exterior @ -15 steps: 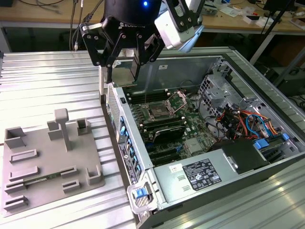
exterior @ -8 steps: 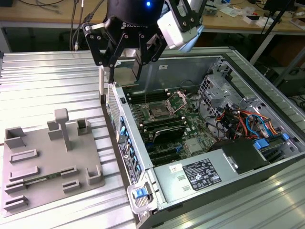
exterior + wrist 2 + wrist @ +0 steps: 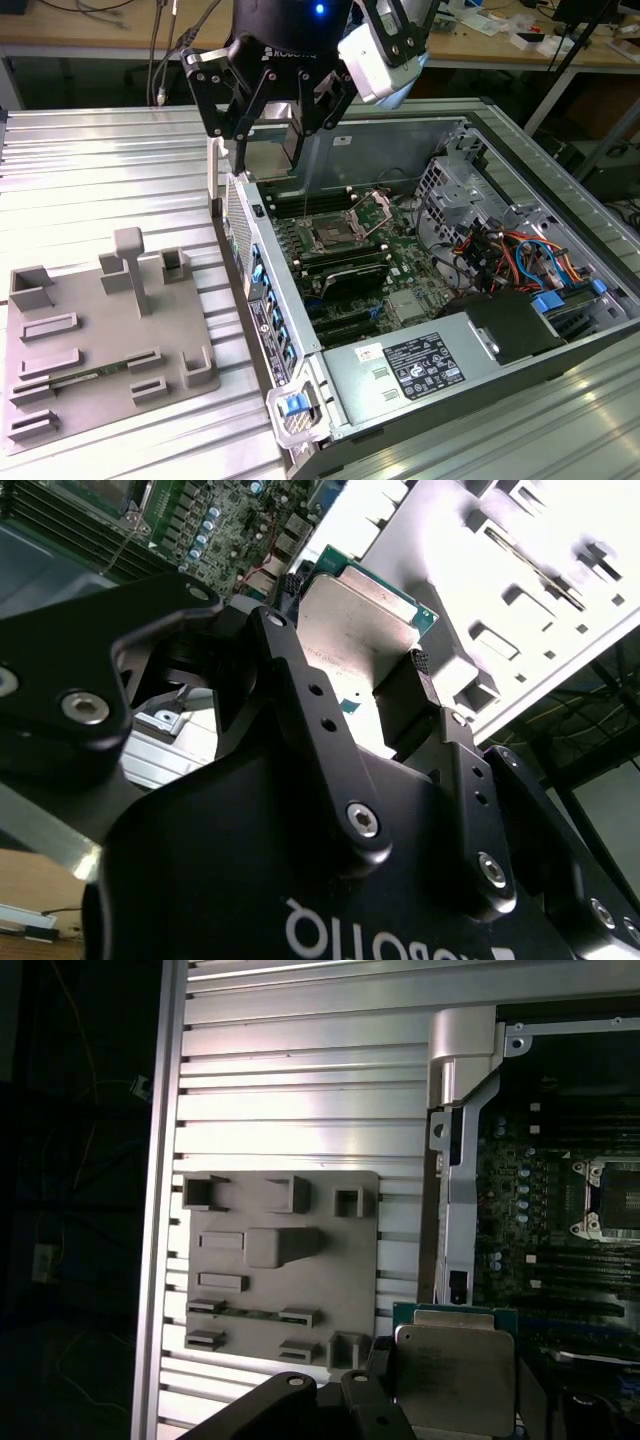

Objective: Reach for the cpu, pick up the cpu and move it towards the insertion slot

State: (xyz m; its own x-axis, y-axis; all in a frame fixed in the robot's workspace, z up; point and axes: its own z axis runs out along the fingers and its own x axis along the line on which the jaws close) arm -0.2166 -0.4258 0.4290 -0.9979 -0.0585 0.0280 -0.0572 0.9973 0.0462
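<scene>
I see my tool (image 3: 355, 630) clenched on the cpu (image 3: 355, 615), up off the tray (image 3: 95, 345), slot (image 3: 333, 237) just beyond it.

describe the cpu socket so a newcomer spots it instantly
Start at the open computer case on the exterior view's right and look down at the green motherboard on its floor. The insertion slot sits near the board's middle: a square with a shiny silver frame and dark centre. Its neighbours are long black memory slots, narrow strips rather than a framed square.
</scene>
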